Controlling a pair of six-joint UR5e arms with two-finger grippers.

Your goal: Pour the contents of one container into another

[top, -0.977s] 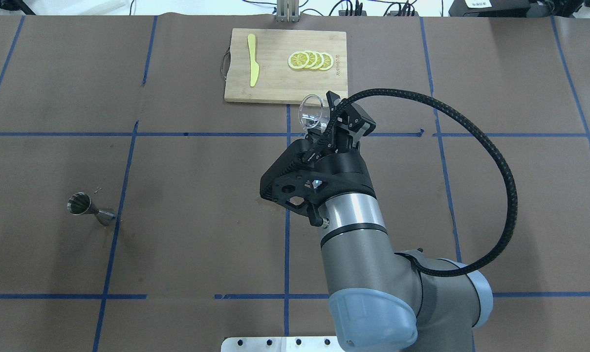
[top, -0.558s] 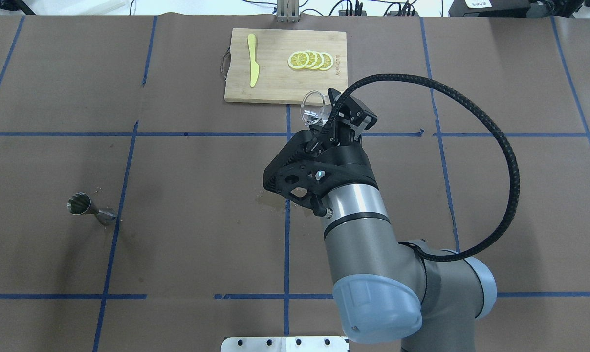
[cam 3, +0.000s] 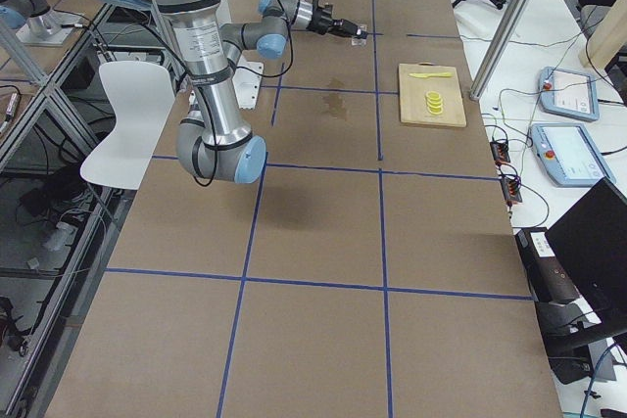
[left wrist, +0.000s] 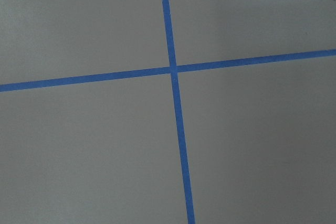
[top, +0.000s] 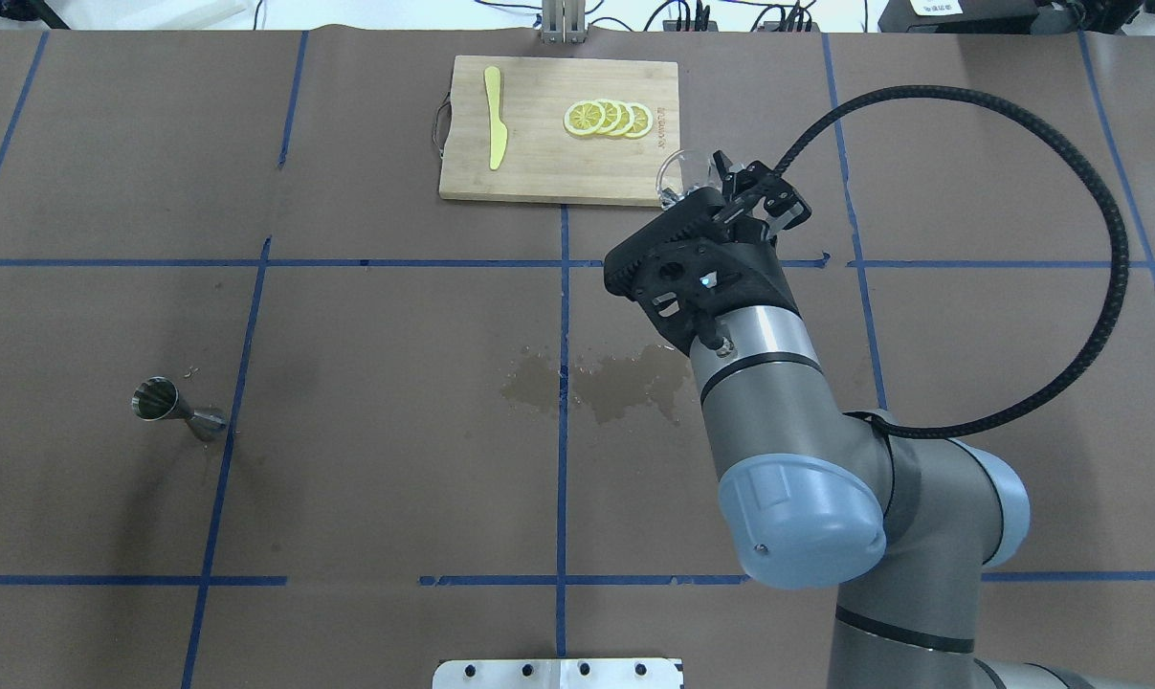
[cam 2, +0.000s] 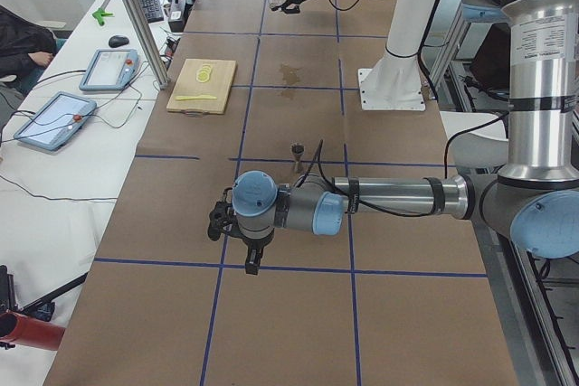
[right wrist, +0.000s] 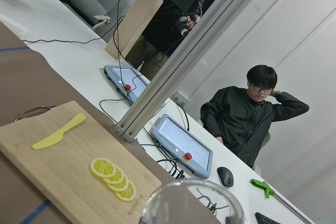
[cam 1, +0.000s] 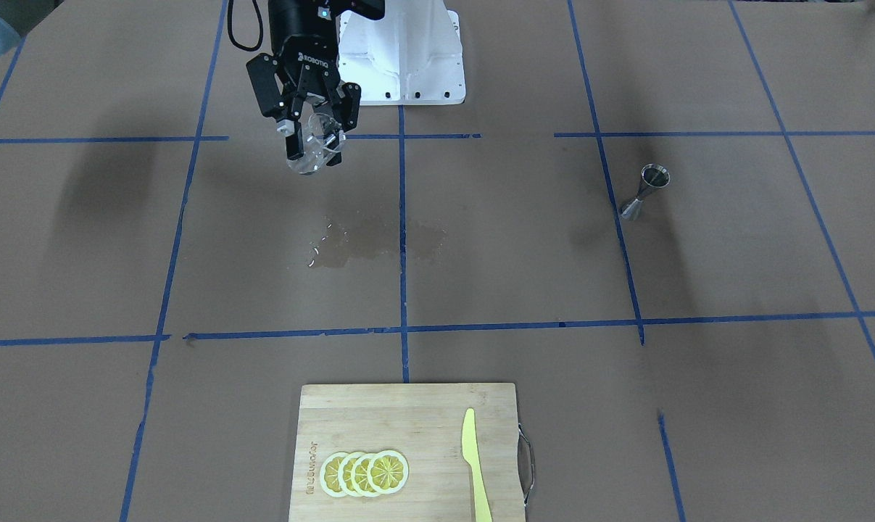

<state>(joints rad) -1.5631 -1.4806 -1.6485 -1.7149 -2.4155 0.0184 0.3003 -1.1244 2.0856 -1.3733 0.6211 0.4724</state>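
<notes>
My right gripper is shut on the clear glass beaker, held tilted above the table off the near right corner of the cutting board. In the front-facing view the beaker sits between the black fingers. Its rim fills the bottom of the right wrist view. The steel jigger stands upright far off on the left half of the table, also the jigger. My left gripper hovers low over bare table near the left end, and I cannot tell whether it is open or shut.
A wet patch darkens the paper at the table's middle. The bamboo cutting board at the far edge carries lemon slices and a yellow knife. Blue tape lines cross the brown cover. People sit beyond the far edge.
My right arm has swung right and farther from the base with the beaker in its grip, uncovering the wet patch at the middle. The jigger has not moved.
</notes>
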